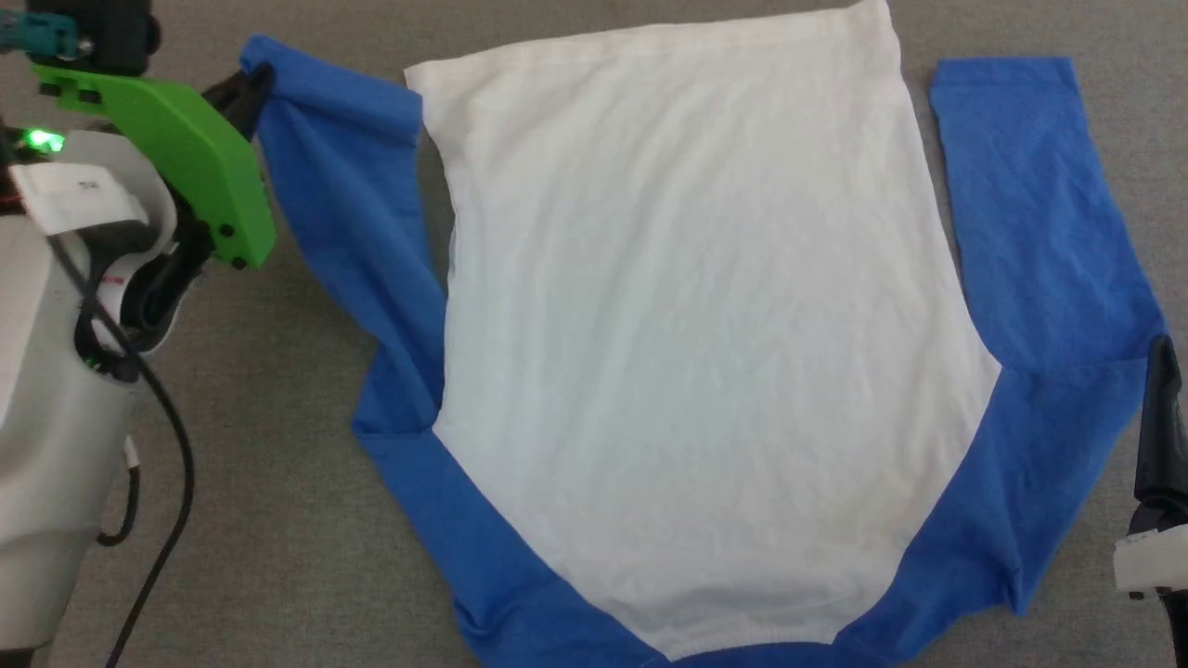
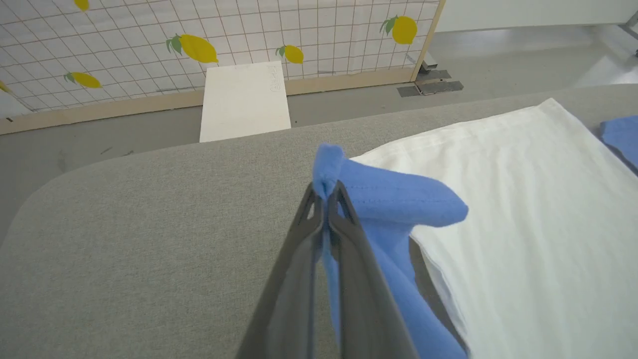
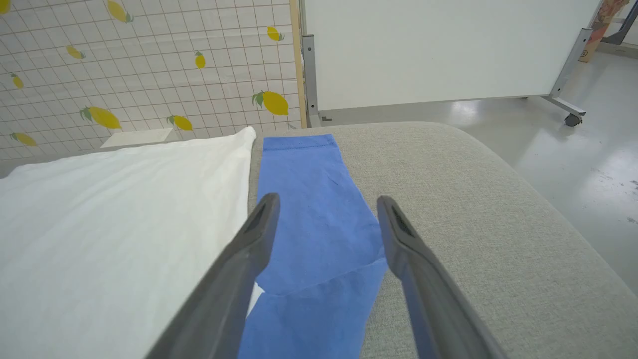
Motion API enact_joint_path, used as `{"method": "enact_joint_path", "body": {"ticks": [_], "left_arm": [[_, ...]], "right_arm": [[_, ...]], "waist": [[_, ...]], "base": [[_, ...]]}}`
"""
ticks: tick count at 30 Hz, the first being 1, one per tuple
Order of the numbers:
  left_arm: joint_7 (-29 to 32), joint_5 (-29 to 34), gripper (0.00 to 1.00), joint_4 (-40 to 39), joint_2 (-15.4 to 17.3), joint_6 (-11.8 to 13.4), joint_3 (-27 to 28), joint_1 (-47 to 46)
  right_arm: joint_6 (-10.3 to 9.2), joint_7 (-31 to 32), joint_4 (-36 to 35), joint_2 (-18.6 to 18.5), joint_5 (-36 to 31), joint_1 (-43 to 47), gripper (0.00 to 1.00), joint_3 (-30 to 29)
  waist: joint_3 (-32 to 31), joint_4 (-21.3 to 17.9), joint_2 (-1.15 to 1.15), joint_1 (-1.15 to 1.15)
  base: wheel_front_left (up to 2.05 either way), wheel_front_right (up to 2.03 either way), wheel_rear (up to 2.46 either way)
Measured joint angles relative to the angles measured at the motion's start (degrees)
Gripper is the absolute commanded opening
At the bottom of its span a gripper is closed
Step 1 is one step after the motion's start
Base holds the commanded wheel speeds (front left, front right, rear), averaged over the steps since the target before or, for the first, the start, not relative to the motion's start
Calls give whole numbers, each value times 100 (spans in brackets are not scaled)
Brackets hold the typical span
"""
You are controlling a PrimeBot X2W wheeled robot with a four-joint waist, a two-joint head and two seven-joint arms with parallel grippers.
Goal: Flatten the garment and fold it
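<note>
The garment (image 1: 687, 353) lies spread on the grey table, white body (image 2: 523, 209) up, neckband toward me, blue sleeves along both sides. At the far left my left gripper (image 1: 249, 79) is shut on the cuff of the left sleeve (image 1: 343, 176). In the left wrist view the fingers (image 2: 326, 197) pinch a fold of blue cuff (image 2: 329, 162) that sticks up past the tips. Over the right sleeve (image 3: 314, 209), which lies flat, my right gripper (image 3: 326, 207) hangs open with nothing between its fingers. A dark finger (image 1: 1162, 417) of it shows at the head view's right edge.
The grey padded table (image 2: 149, 224) has rounded far corners and bare cloth left of the shirt. Beyond it are a lemon-print screen (image 2: 149, 40), a white board (image 2: 244, 99) leaning on it, a white wheeled partition (image 3: 438, 50) and open floor (image 3: 573, 144).
</note>
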Motion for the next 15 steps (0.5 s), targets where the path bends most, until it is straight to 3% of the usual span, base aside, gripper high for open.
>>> {"method": "enact_joint_path", "body": {"ticks": [7, 15], "left_arm": [[-310, -276, 0, -316, 464, 267, 657, 666], [-645, -589, 0, -792, 782, 569, 1304, 1727]], "right_arm": [[-1, 65, 47, 1, 10, 271, 100, -42], [-1, 103, 41, 1, 49, 550, 100, -149]], "waist": [[-588, 102, 0, 0], [-1153, 214, 0, 0]], "base": [[0, 0, 0], [0, 0, 0]]}}
